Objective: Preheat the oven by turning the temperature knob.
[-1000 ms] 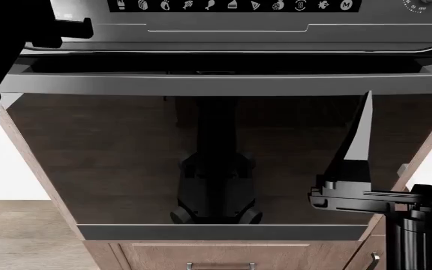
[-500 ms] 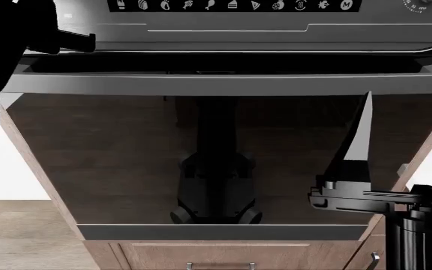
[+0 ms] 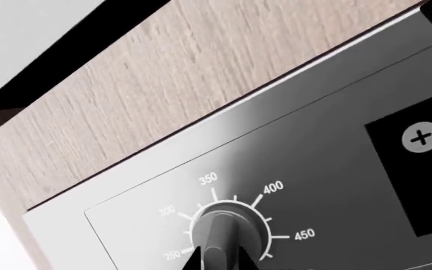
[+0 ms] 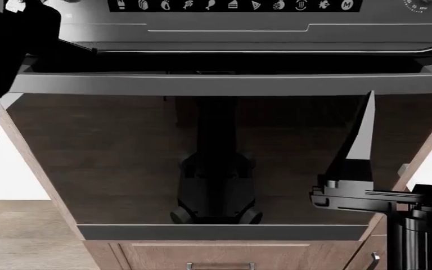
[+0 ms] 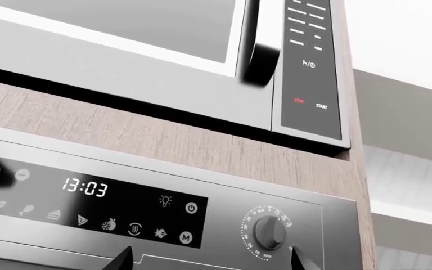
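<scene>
The oven's dark glass door [image 4: 216, 157], steel bar handle [image 4: 224, 84] and steel control panel [image 4: 224, 25] with a black icon strip [image 4: 235, 5] fill the head view. In the left wrist view the temperature knob [image 3: 227, 228] sits in a dial marked 250 to 450. My left gripper [image 3: 220, 261] has its two fingertips tight on either side of the knob's ridge. In the head view the left arm [image 4: 9, 62] covers the panel's left end and hides that knob. My right gripper [image 5: 210, 263] is wide open and empty, pointing up in front of the door's right side [image 4: 364, 112].
A second knob [image 5: 270, 232] sits at the panel's right end, beside the display reading 13:03 [image 5: 85, 187]. A microwave [image 5: 306, 67] is built in above a wood strip [image 5: 163, 140]. Wooden drawers [image 4: 224, 256] lie below the oven. The robot's reflection shows in the glass.
My left arm has turned and shifted slightly down in the head view, at the panel's left end; the part that stuck out over the panel is now lower, by the dark gap above the door handle. The right arm has not moved.
</scene>
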Available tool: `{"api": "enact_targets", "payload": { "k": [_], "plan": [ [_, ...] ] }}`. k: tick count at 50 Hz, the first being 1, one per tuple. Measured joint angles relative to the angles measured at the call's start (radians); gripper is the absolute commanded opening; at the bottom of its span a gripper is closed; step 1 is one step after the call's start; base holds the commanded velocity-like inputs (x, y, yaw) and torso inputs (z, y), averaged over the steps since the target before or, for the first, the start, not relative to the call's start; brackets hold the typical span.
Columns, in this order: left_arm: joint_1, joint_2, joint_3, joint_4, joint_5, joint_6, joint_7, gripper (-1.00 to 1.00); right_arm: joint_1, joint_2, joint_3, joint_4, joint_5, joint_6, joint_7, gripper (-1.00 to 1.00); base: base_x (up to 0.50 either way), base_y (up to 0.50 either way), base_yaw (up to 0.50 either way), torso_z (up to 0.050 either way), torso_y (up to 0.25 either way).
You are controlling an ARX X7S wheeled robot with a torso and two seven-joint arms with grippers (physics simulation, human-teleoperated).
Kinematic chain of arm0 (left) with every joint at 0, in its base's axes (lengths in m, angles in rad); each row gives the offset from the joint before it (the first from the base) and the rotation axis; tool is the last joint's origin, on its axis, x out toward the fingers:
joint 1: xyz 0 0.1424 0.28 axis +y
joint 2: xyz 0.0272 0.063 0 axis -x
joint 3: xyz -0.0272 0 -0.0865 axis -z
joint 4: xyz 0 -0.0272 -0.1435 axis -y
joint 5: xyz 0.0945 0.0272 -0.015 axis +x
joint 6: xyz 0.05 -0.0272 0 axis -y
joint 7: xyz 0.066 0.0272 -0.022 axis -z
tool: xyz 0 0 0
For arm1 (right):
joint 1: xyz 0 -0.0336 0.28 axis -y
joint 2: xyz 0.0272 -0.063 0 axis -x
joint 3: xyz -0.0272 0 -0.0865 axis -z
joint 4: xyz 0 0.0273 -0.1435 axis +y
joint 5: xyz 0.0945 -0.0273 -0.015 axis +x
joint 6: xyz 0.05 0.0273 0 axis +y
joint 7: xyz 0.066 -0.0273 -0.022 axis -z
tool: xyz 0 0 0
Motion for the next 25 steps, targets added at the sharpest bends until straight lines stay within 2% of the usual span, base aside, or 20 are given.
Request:
{"api": "enact_targets", "payload": {
  "k": [25],
  "plan": [
    [-0.038,-0.018,0.120,0.055,0.132,-0.038,0.057,-1.00,-0.002,0.000,0.004,0.000,0.005,-0.005,0.002,1.00,0.00,0.00,0.00,0.000,0.002]
  ]
}}
